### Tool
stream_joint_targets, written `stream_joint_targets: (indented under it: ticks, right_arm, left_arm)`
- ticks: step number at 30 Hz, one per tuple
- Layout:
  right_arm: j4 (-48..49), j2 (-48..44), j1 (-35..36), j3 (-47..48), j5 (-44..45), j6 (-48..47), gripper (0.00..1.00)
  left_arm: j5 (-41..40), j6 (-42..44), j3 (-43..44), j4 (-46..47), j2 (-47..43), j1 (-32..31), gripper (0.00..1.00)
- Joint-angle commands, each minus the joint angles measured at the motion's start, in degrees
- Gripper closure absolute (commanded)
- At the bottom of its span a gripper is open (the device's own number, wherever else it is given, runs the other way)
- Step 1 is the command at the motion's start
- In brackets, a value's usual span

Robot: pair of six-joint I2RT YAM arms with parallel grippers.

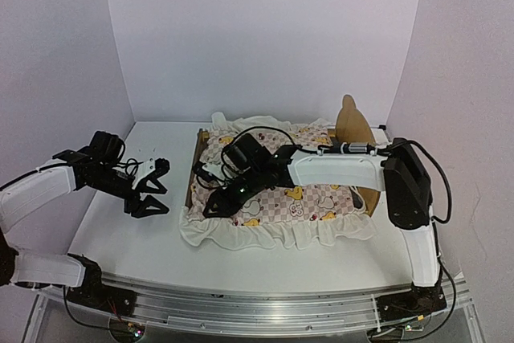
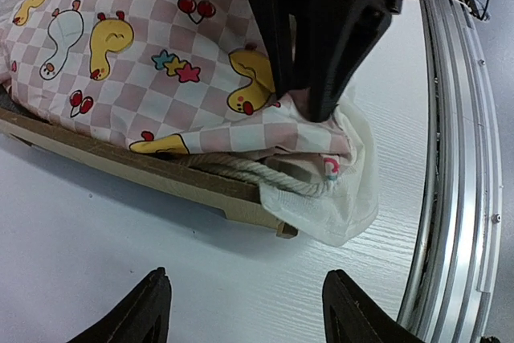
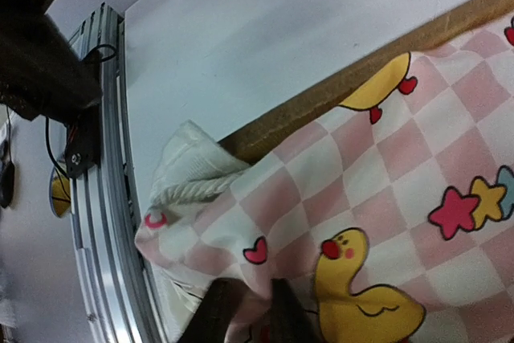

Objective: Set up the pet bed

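Observation:
The pet bed [image 1: 354, 123] is a light-wood frame with an ear-shaped headboard at the right. A pink checked duck quilt [image 1: 301, 198] with a cream ruffle drapes over it. My right gripper [image 1: 217, 205] reaches across to the bed's front-left corner. In the right wrist view this gripper [image 3: 253, 299] is shut on a raised fold of the quilt [image 3: 385, 198], beside the wooden side rail [image 3: 337, 94]. My left gripper [image 1: 152, 190] hovers open over the bare table left of the bed. In the left wrist view that gripper [image 2: 245, 287] holds nothing, and the bed rail [image 2: 144, 168] lies just ahead.
A metal rail [image 1: 257, 303] runs along the table's near edge and shows at the right in the left wrist view [image 2: 450, 158]. White walls close in the back and sides. The quilt's cream rope trim [image 2: 265, 173] bunches at the bed's corner.

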Motion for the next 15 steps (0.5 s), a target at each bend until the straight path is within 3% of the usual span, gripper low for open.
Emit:
stream_joint_targets:
  ticks: [1,8,15]
  right_arm:
    - [1.51,-2.74,-0.13,3.62,0.95,2.9,0.98]
    - [1.51,-11.01,-3.95,-0.27,0.59,1.81,1.0]
    - [1.52,-12.73,-5.43,-2.38,-0.2,2.92,1.0]
  left_arm:
    - [1.6,2.94,0.3,1.99,0.03,-3.69,0.33]
    - [-2.08,-0.09,3.85,6.99,4.4,-13.32,0.28]
    - [-11.5,5.43,3.49,16.75,9.28,-18.92,0.25]
